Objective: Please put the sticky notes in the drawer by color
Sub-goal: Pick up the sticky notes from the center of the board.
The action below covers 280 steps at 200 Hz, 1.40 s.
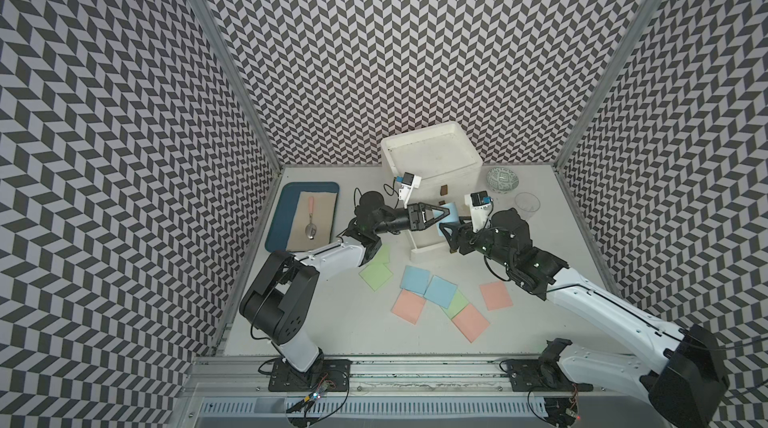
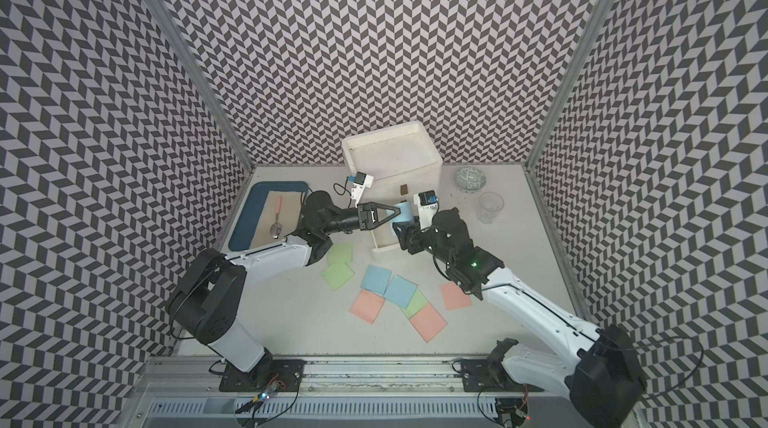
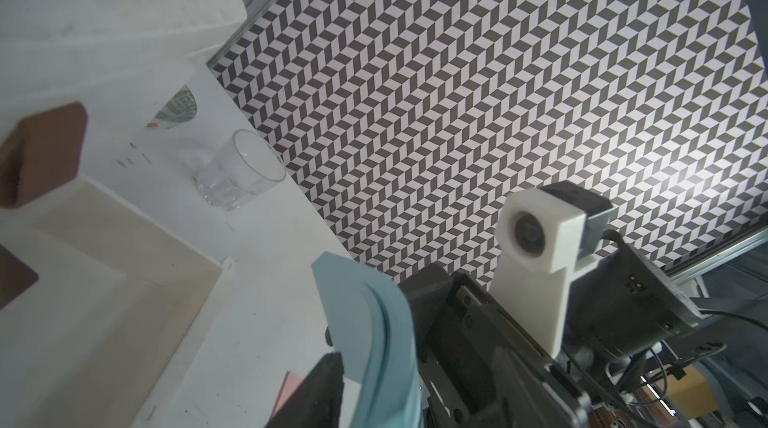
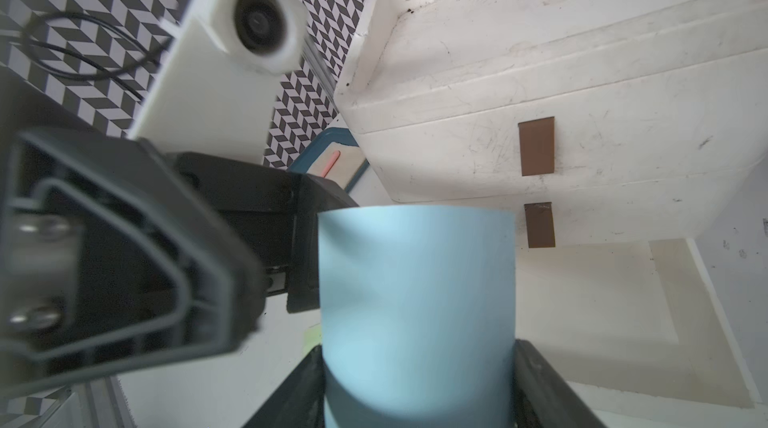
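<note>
Right claw (image 4: 417,347): clamped on a light blue sticky note (image 4: 415,280). We see the paper bowed between the two fingers and standing up out of them.
Left claw (image 1: 445,214): reaches in from the opposite side, tips at the edge of the same note. We cannot tell if it pinches the paper or only touches it.
Held note: off the table (image 1: 332,334), in front of the chest of drawers (image 1: 457,179), near the pulled-out bottom drawer (image 1: 428,255).
Chest: white, at the back of the table. The upper two drawers are shut, and we see their dark brown handles (image 4: 536,145).
Blue notes (image 1: 415,279): two flat on the table in front of the open drawer, touching each other.
Green notes (image 1: 376,276): two overlapping by the left arm, one partly hidden under it. We see a third green note (image 1: 457,303) tucked partly beneath a blue and a pink one.
Pink notes (image 1: 408,306): one against the blue pair, one (image 1: 471,322) over the third green, and one (image 1: 496,295) alone beside the right arm.
Left side: blue tray (image 1: 282,214) with a spoon (image 1: 310,222) on it.
Right side: patterned bowl (image 1: 503,180) and clear glass (image 1: 527,202), beside the chest.
</note>
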Each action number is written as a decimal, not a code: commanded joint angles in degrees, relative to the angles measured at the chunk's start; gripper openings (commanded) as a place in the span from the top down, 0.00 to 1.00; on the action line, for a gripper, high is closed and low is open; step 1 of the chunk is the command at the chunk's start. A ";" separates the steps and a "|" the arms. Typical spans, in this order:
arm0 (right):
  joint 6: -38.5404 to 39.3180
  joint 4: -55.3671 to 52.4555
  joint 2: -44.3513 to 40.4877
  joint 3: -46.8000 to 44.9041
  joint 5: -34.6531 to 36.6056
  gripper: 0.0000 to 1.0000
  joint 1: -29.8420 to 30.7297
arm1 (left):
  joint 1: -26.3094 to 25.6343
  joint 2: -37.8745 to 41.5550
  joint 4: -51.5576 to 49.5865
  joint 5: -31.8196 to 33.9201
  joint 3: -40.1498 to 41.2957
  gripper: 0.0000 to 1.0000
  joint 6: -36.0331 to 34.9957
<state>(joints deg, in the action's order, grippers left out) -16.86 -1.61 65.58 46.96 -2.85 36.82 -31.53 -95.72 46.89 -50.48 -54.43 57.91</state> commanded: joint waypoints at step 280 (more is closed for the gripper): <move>-37.21 43.61 8.74 -7.25 -64.13 0.29 -23.01 | 3.65 -10.98 53.05 -6.80 3.49 0.93 34.56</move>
<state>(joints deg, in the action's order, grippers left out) -52.03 36.53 75.40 39.77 -65.73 13.45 -27.00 -107.35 88.90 -56.47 -49.93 90.19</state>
